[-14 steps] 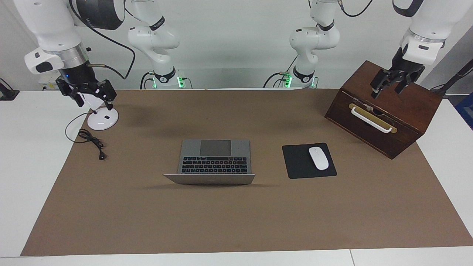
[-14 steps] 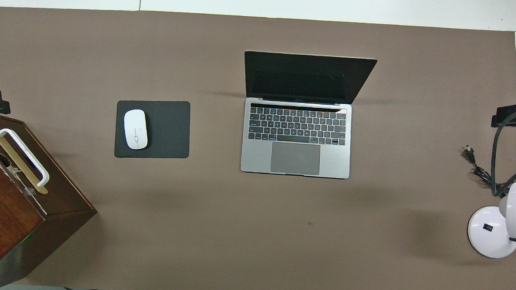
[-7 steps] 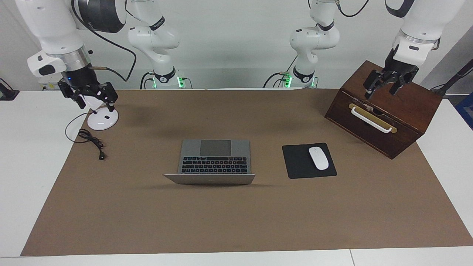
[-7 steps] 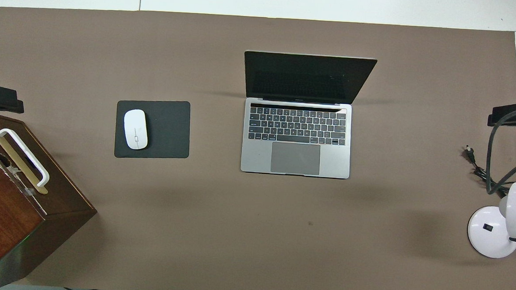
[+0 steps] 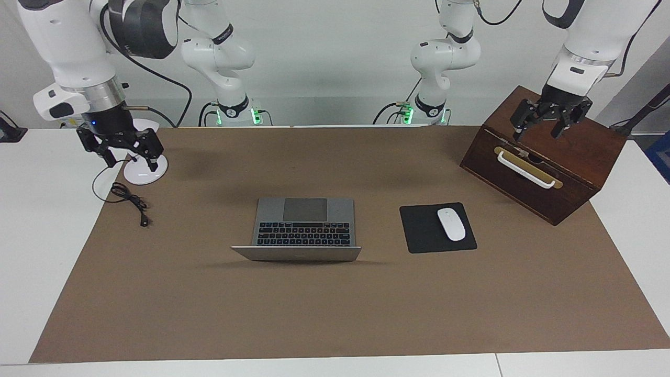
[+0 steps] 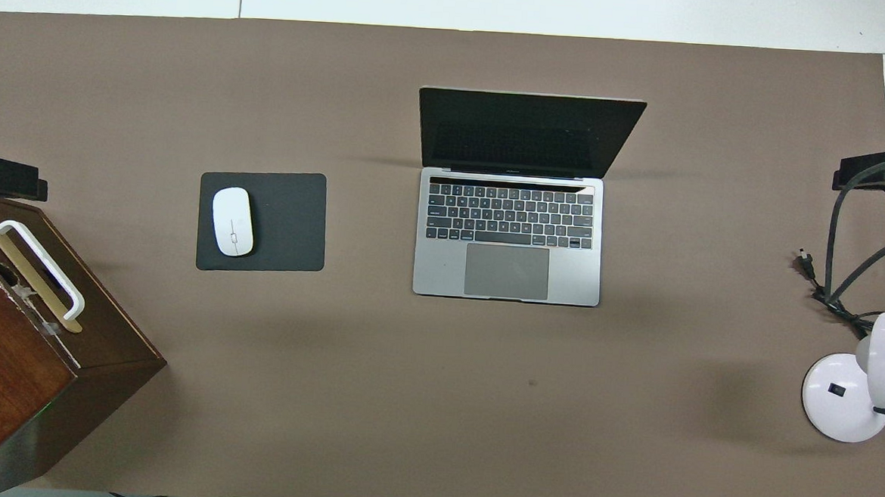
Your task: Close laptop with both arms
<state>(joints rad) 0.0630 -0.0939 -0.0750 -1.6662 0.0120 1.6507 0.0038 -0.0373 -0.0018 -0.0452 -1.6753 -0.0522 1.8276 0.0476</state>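
No readable text anywhere. The laptop (image 6: pixel 509 237) keys show only tiny white marks, illegible. A faint mark on the lid's back in the facing view, can't be made out. Dark bands on the arms carry lettering too small to read. Nothing on the mouse (image 6: pixel 232 221), the mouse pad (image 6: pixel 288 221), the wooden box (image 5: pixel 576 152) or the lamp base (image 6: pixel 836 398).

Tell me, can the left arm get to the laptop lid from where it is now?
Probably yes. The left gripper hangs open over the wooden box, and only the flat mouse pad with its mouse lies between it and the open laptop.
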